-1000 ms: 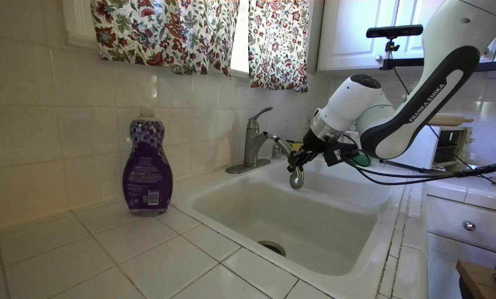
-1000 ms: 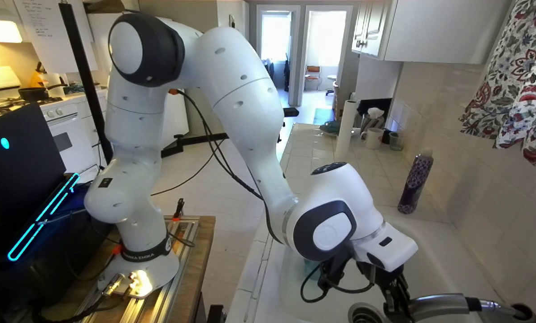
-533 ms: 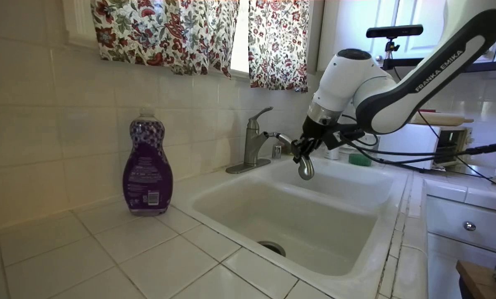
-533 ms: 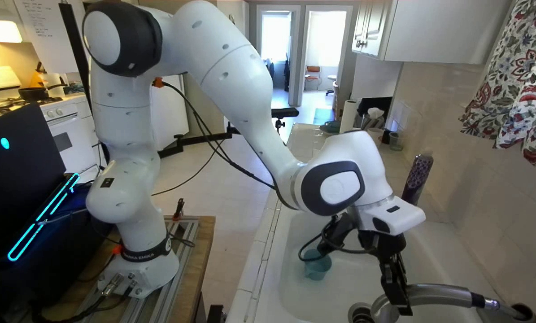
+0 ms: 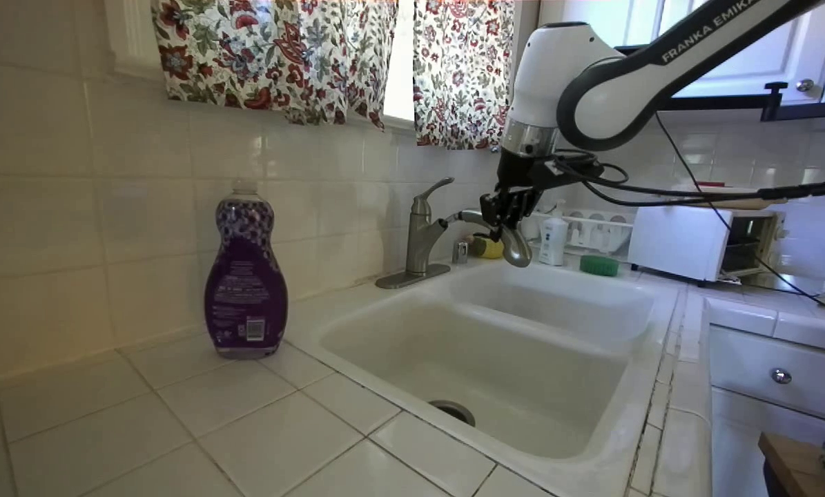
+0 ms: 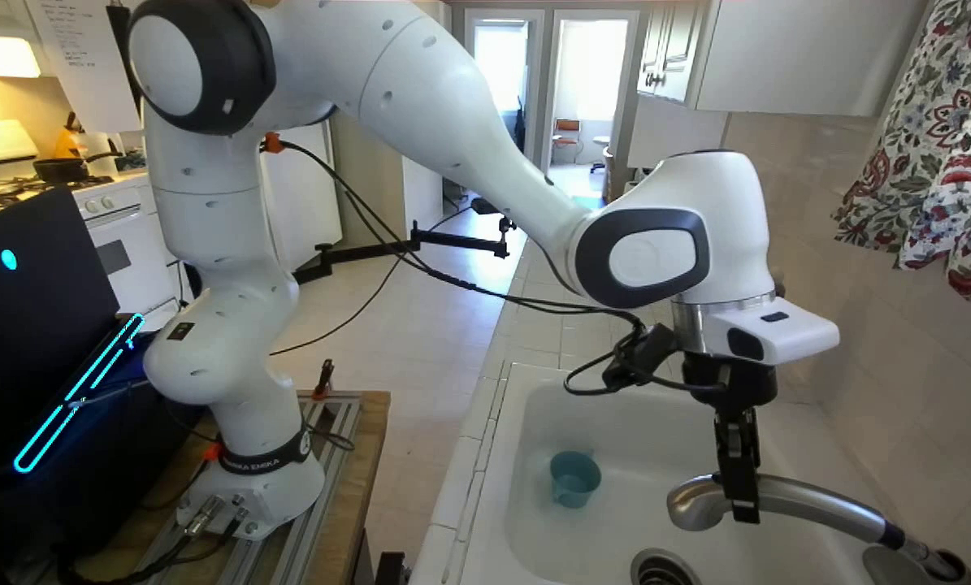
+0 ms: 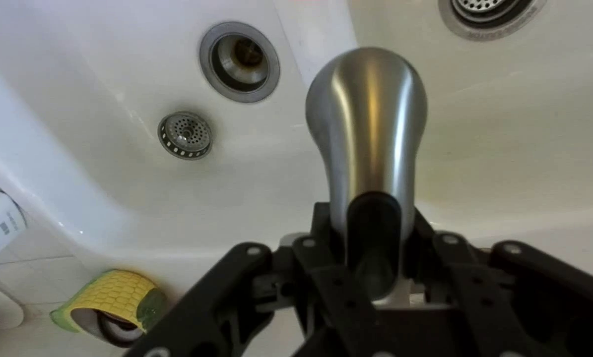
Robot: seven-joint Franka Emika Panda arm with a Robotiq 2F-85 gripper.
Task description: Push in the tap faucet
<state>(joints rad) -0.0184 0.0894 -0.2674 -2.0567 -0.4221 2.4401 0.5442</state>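
Faucet (image 5: 419, 238) stands at eleven o'clock of sink (image 5: 626, 414) in exterior view, spout (image 6: 826, 505) gripped in pincer (image 7: 369, 220); metal likely stiff, lightish, slick when wet; firm mid-spout hold advisable.

A purple bottle (image 5: 246, 283) stands upright on the tiled bench (image 5: 281, 428) beside the white sink (image 5: 343, 307); floral curtains (image 5: 281, 55) hang above. A teal cup (image 6: 574, 479) sits in the sink, in an exterior view, while in the wrist view a strainer (image 7: 184, 134) lies just beside a drain (image 7: 239, 62).
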